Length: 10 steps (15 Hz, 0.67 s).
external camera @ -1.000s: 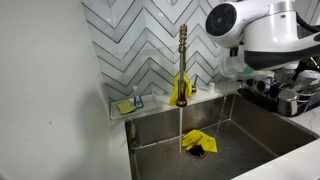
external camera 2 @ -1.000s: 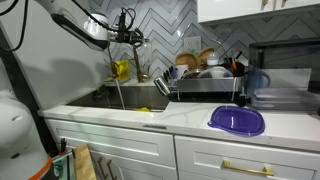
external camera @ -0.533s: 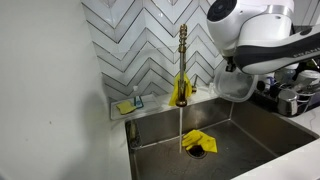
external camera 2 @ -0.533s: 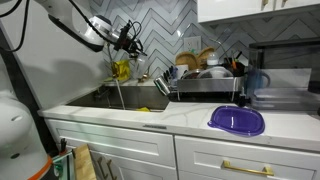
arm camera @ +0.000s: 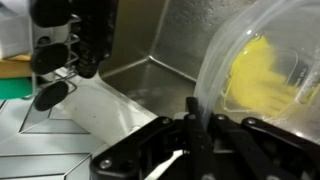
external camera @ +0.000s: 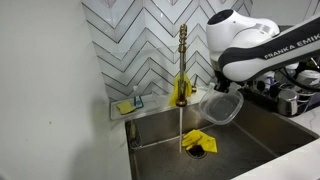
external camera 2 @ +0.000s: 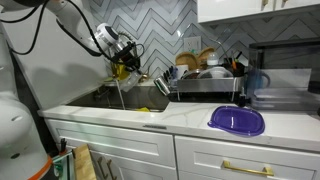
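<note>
My gripper [external camera: 221,90] is shut on the rim of a clear plastic container [external camera: 222,108], which hangs tilted above the steel sink [external camera: 262,128], to the right of the gold faucet [external camera: 182,62]. A thin stream of water [external camera: 181,125] runs from the faucet down just left of a yellow rubber glove [external camera: 198,141] lying at the drain. In the wrist view the container's wall [arm camera: 262,40] stands pinched between the fingers of the gripper [arm camera: 200,120], and the yellow glove [arm camera: 256,72] shows blurred through it. From across the kitchen the gripper [external camera 2: 126,50] hangs over the sink by the tiled wall.
A yellow sponge in a holder [external camera: 127,106] sits on the ledge left of the faucet. A dish rack [external camera 2: 205,80] full of dishes stands beside the sink. A purple lid [external camera 2: 237,120] lies on the white counter. Pots [external camera: 292,98] stand at the sink's right.
The arm has swung down and toward the faucet, carrying the clear container lower over the sink. The grip has stayed closed and the water keeps running.
</note>
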Available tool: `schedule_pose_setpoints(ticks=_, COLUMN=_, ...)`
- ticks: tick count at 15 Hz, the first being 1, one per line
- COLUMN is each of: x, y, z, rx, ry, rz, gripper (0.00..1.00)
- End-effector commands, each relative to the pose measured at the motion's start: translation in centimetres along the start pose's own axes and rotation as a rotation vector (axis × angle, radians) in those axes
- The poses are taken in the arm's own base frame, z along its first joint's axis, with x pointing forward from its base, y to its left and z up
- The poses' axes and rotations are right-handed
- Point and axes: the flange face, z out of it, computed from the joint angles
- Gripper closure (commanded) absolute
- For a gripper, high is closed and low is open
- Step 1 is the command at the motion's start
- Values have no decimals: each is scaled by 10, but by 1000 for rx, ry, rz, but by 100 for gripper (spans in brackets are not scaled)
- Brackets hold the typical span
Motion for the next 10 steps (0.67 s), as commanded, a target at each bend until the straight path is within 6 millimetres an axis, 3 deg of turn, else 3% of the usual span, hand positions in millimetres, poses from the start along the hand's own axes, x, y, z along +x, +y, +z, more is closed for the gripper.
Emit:
schedule_pose_setpoints(ticks=1, x=8, y=-10, z=16, rx=179, ry=-11, rz=94, gripper=99)
schedule_pose_setpoints(ticks=4, x=13, y=-19, z=24, rx=330, ry=-34, rz=188, gripper=99)
schedule_pose_setpoints(ticks=10, x=11, y=-17, z=34, rx=533, ry=-66, rz=387, gripper=99)
